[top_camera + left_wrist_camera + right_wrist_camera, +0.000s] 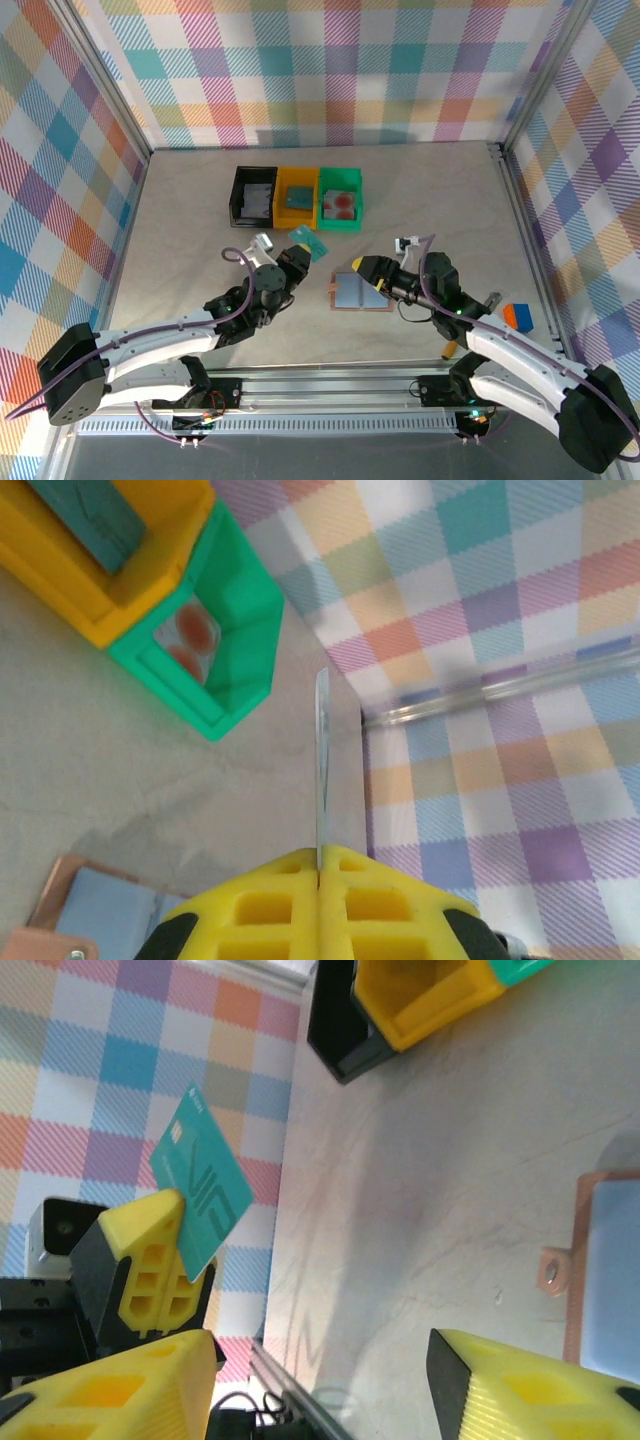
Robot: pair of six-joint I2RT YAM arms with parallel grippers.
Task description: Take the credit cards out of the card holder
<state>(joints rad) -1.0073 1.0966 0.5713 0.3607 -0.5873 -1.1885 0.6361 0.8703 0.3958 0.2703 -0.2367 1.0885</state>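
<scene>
The card holder (pixel 358 290) lies open on the table, reddish-brown with a grey-blue inside; part of it also shows in the left wrist view (pixel 90 900) and the right wrist view (pixel 605 1260). My left gripper (pixel 295 262) is shut on a teal credit card (pixel 311 241), held up above the table left of the holder. That card is edge-on (pixel 321 770) between the shut yellow fingers (pixel 290 900). From the right wrist, the teal card (pixel 200 1185) sticks up from the left gripper (pixel 165 1228). My right gripper (pixel 370 272) (pixel 320 1380) hangs open over the holder's right part, nothing between its fingers.
Three bins stand in a row behind: black (pixel 240 195) with grey-white cards, yellow (pixel 297 177) with a teal card, green (pixel 340 225) with red-spotted cards. An orange and blue object (pixel 517 317) lies at the right wall. Plaid walls enclose the table.
</scene>
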